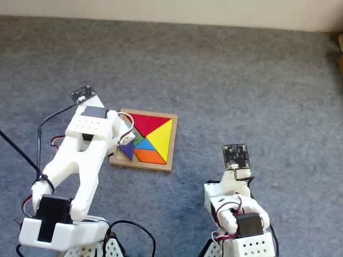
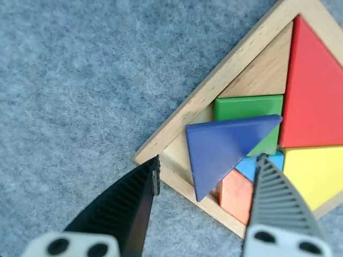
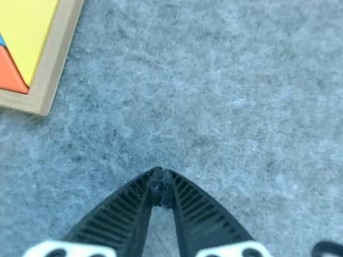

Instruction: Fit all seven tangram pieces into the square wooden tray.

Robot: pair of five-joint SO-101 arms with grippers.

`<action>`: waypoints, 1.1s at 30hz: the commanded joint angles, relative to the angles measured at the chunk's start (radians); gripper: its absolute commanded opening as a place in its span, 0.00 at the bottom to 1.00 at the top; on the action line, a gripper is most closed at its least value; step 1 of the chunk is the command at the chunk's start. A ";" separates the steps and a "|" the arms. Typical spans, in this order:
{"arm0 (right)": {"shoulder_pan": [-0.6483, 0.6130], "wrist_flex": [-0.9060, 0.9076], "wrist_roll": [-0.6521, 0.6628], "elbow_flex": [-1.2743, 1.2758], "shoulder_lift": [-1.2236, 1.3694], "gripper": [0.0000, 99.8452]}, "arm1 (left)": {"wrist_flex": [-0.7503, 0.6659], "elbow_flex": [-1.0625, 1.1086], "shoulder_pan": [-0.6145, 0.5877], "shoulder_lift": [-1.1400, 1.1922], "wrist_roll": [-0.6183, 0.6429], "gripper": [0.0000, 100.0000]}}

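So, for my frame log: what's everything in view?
tray: 1, wooden, on carpet
red triangle: 1, red, in tray
yellow triangle: 1, yellow, in tray
orange piece: 1, orange, in tray
light blue piece: 1, light blue, tray middle
blue triangle: 1, dark blue, askew over other pieces
green square: 1, green, partly under blue triangle
carpet: 1, grey, underneath
left tool: 1, black and grey, open over blue triangle
right tool: 1, black, shut, above carpet

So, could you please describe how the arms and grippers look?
The left arm and right arm are white plastic with black motors and black, red and white cables. The left gripper has one black, one grey ribbed finger; the right gripper, both black.
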 commanded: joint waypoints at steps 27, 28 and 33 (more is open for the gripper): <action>0.010 -0.002 -0.009 0.153 -0.015 0.02 | -0.026 -0.223 0.036 -0.031 -0.442 0.25; 0.010 -0.002 -0.009 0.153 -0.015 0.02 | -0.040 -0.220 0.044 -0.031 -0.474 0.25; 0.010 -0.002 -0.009 0.153 -0.015 0.02 | -0.058 -0.219 0.104 -0.030 -0.555 0.25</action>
